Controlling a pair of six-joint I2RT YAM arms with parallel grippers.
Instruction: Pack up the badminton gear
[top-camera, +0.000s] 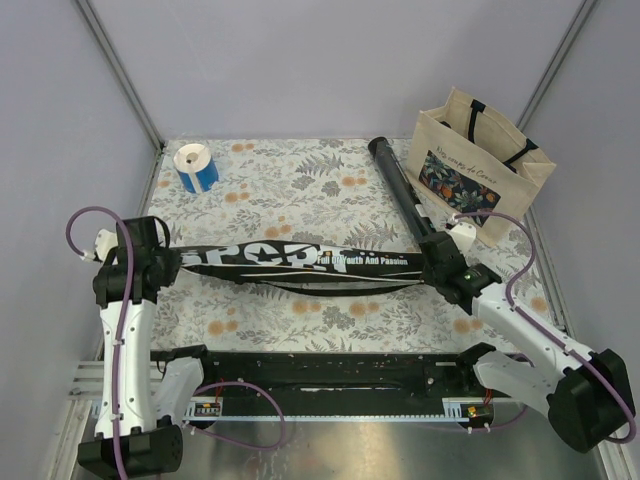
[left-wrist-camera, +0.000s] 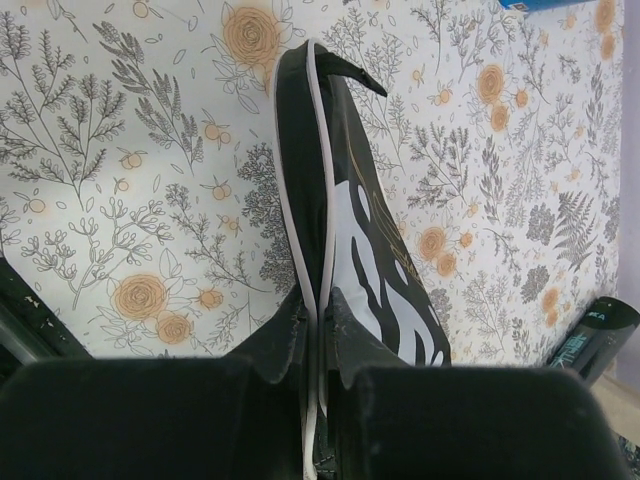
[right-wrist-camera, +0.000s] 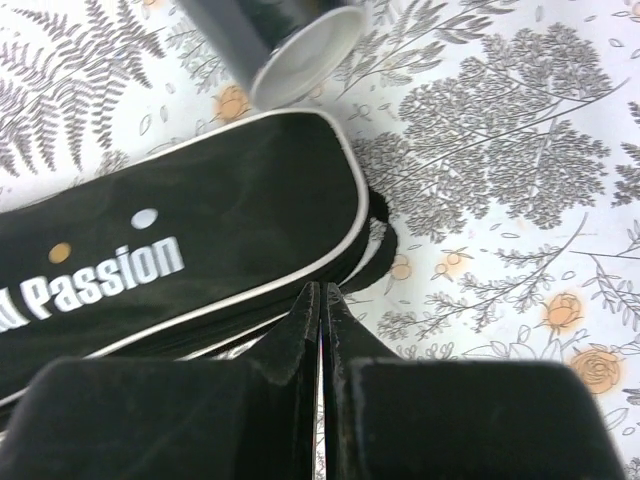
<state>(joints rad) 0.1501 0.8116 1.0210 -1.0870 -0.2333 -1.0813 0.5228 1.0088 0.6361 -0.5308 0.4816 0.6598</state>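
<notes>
Flowery counter (top-camera: 300, 190) below: only my left tool (left-wrist-camera: 318, 300) pinches the case (top-camera: 290, 258); I fear thin grips slip.

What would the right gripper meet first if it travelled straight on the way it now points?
The racket case: the right gripper seems shut just short of its rounded end. Beyond that, the tube mouth lies slightly left of the line, depth unclear.
</notes>
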